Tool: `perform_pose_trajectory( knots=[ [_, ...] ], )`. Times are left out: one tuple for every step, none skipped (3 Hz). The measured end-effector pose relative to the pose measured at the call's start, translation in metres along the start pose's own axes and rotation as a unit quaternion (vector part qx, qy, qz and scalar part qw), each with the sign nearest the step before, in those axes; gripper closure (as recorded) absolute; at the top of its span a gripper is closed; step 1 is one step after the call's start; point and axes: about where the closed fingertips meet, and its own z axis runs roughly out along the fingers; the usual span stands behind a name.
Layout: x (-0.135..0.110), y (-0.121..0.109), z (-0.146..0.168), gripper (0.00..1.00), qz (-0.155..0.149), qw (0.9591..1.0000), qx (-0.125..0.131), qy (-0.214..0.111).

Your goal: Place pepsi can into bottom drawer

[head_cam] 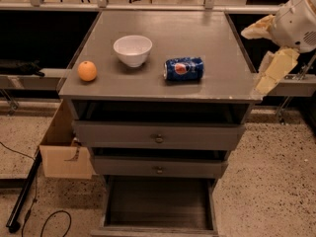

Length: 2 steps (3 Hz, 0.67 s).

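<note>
Fingers (274, 70) apart — beyond cabinet (148, 90) right edge | pepsi can (183, 68) well left

Item 1: small blue metal Pepsi can (183, 68) with silver ends and a round red-white-blue logo facing me. I log it lying on its side, ends at 9 and 3 o'clock, on the grey cabinet top (163, 26), 5 o'clock of centre.

Item 2: wide dark grey bottom drawer (158, 204), low-walled, pulled out, 6 o'clock of the can.

Gripper (265, 53): 3 o'clock of the can, beyond the top's edge, fingers spread.

Hand (254, 58) spread, right of pepsi can (183, 68)
</note>
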Motion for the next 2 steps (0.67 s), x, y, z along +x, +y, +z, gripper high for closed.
perform_pose_trajectory(
  knots=[
    [0.008, -0.037, 0.018, 0.00, 0.046, 0.9984, 0.032, 0.005],
    [0.013, -0.064, 0.030, 0.00, 0.106, 0.9934, 0.044, 0.003]
  ],
)
